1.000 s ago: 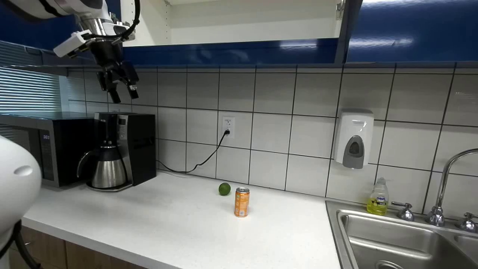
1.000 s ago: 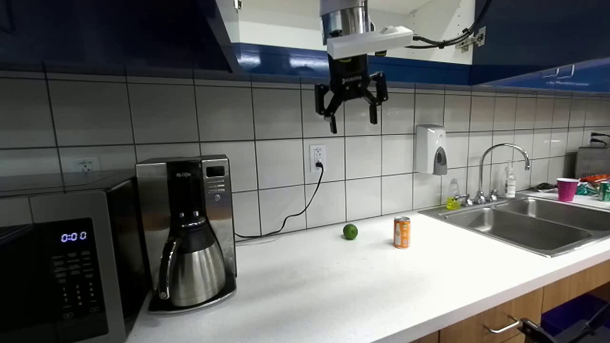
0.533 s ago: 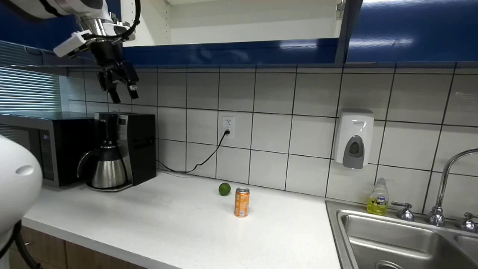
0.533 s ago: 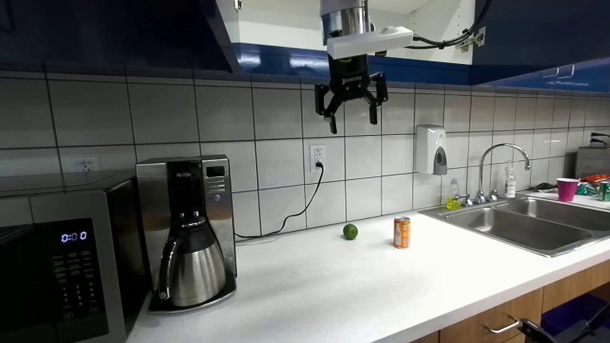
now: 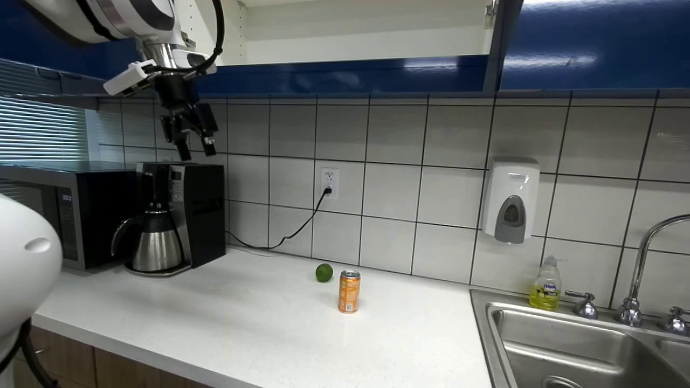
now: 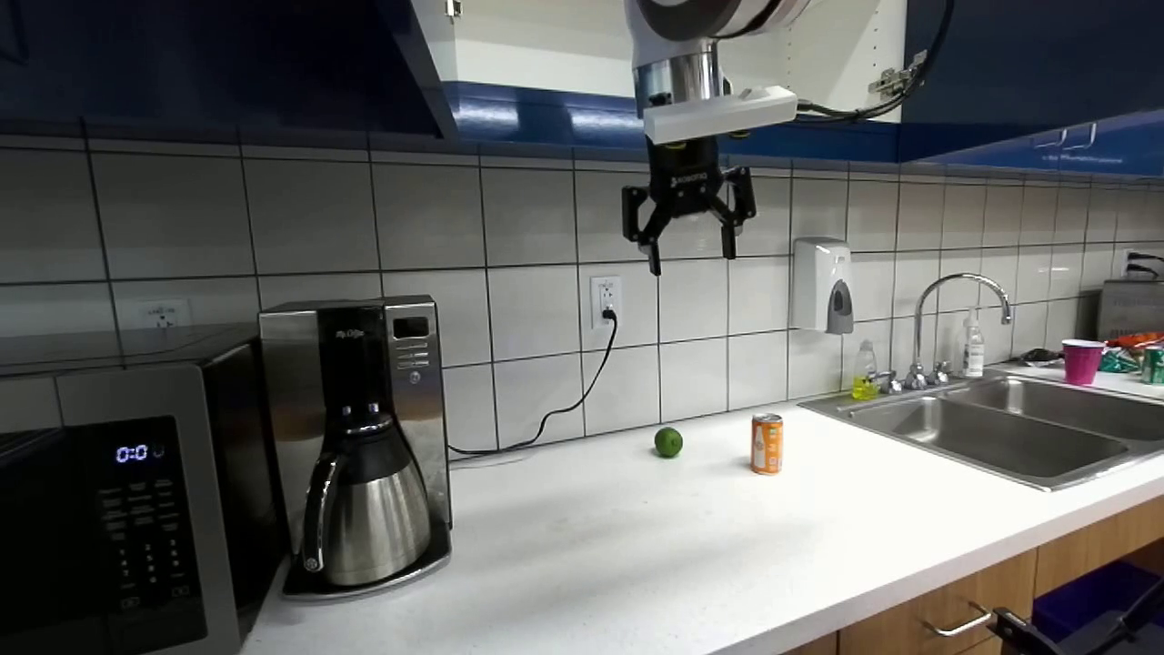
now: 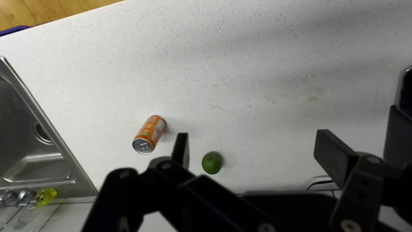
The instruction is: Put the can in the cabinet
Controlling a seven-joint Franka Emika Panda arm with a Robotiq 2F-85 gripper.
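The cabinet (image 5: 345, 74) stood open above a white counter (image 5: 259, 318), presumably for loading, its blue bottom edge the likely barrier any load had to clear. A sink (image 6: 991, 437) lay to one side and a coffee maker (image 5: 205, 215) to the other, neither apparently in the way. The gripper (image 6: 692, 262) hung in midair, jaws spread wide and holding nothing, pointed mostly down, perhaps for a grasp from above. The can (image 6: 767, 444) stood upright on the counter between sink and coffee maker, a stance that seemed to suit a pinch around its sides. A green lime (image 6: 668, 443) rested near it, liable to roll if a jaw brushed it.
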